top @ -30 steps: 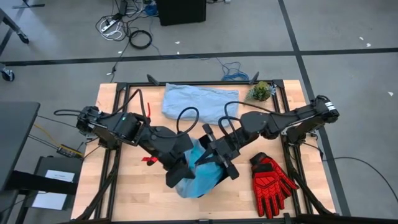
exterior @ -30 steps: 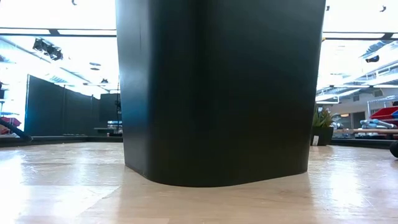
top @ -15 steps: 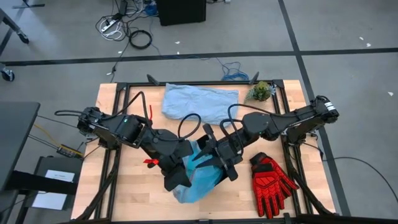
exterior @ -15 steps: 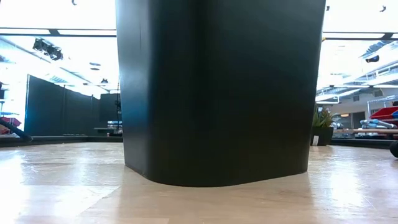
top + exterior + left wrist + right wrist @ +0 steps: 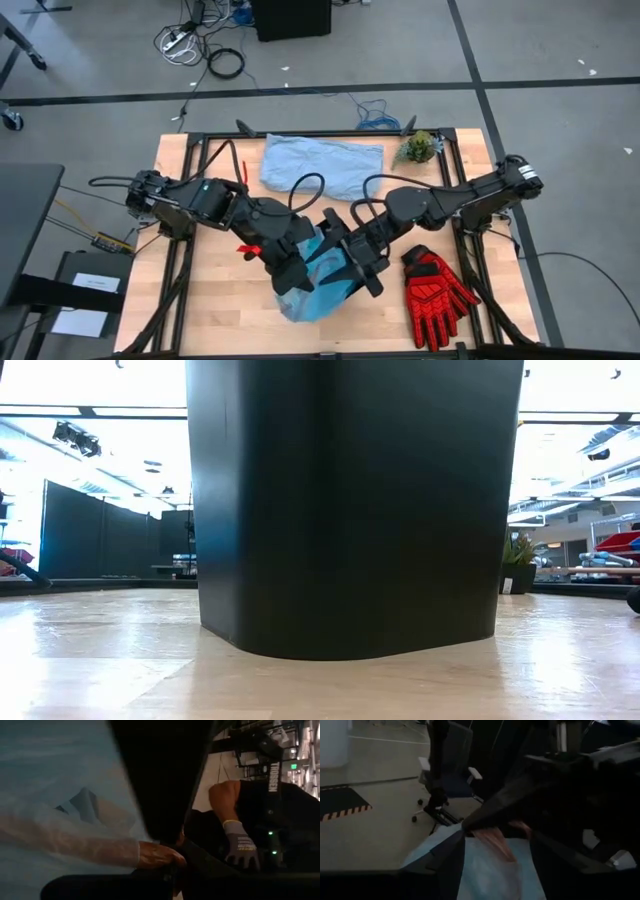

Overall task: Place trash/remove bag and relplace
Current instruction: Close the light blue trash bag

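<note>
Eyes on the bag [image 5: 322, 285] first: bright cyan, crinkled, heaped over the top of the black bin [image 5: 350, 510] and hiding nearly all of it from above. Down at table height, nothing but the bin's dark wall, standing upright on the wooden table [image 5: 215, 300].

Now over to the bin's left side for the left gripper [image 5: 292, 278], clamped tight on a fold of the bag, with a broad sheet of plastic draped across the left wrist view. Then across to the bin's right side for the right gripper [image 5: 358, 268], released, its fingers [image 5: 437, 865] spread wide with the blue film lying between them and gripping nothing.

Further out, right of the bin, flat on the wood: a red work glove [image 5: 438, 285]. Behind the bin, toward the far edge, a paler grey-blue plastic bag [image 5: 322, 165], spread out. Off to that bag's right, well behind the bin, a small green plant [image 5: 420, 147].
</note>
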